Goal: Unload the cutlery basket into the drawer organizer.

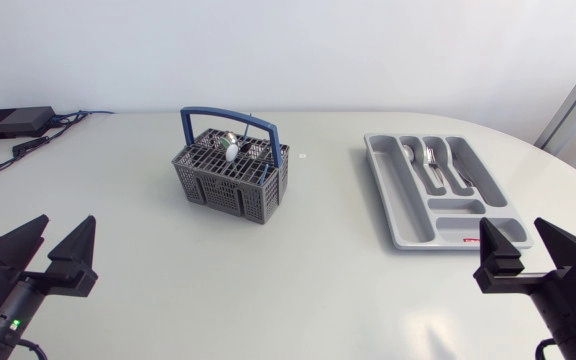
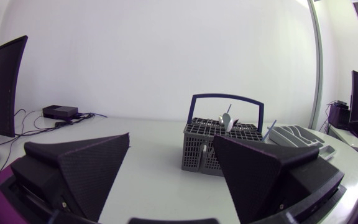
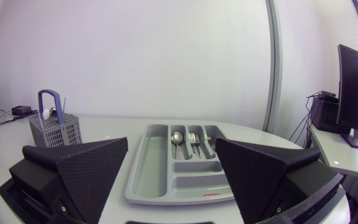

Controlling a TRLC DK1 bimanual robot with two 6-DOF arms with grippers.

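Head view: our left arm comes in at the lower left corner, level, the left gripper [image 1: 66,228] pointing across the table [image 1: 308,270], fingers spread wide, nothing between them. Our right arm mirrors it at the lower right; the right gripper [image 1: 513,230] also gapes empty, near the drawer organizer [image 1: 409,215]. The cutlery basket [image 1: 230,178] stands upright ahead of the left gripper, blue handle [image 1: 230,115] raised, cutlery inside. In the organizer's narrow compartments we see a spoon [image 1: 411,155] and forks [image 1: 434,168].
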